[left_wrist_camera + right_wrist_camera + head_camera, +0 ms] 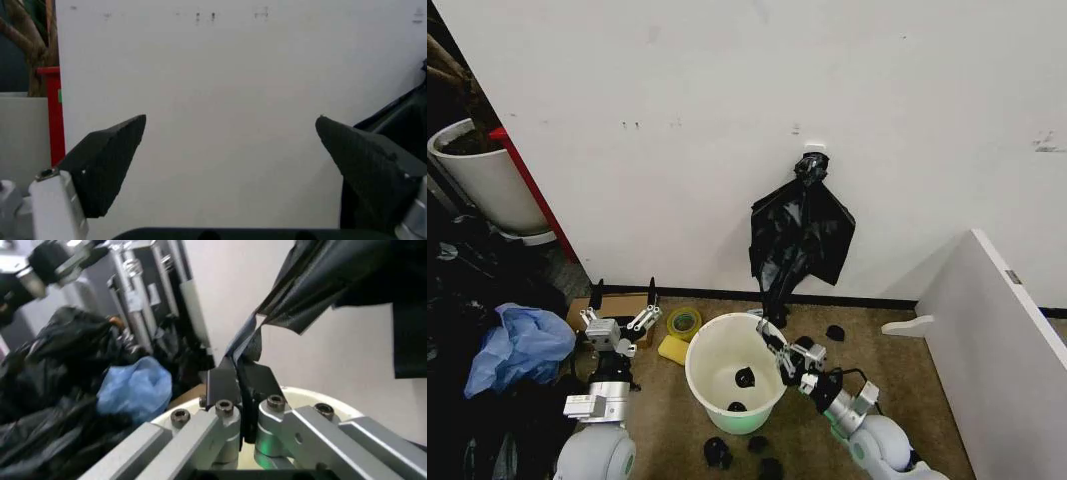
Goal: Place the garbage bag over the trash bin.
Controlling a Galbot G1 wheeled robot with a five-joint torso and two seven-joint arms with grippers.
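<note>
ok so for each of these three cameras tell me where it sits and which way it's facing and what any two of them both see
Head view: on the head, looking down at the trash bin below the hanging garbage bag; both arms show.
Left wrist view: on the left arm, facing the wall; the left gripper open.
Right wrist view: on the right arm, over the bin rim; the right gripper pinches the bag's lower corner.
Shared: head and right wrist views both show the bag, the bin and the blue bag.

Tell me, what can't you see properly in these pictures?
- Head view: the trash bin floor, partly hidden behind its near wall.
- Head view: the garbage bag's bottom tip, behind the right tool.
- Left wrist view: the bag, cut off at the edge beside the open left tool.
</note>
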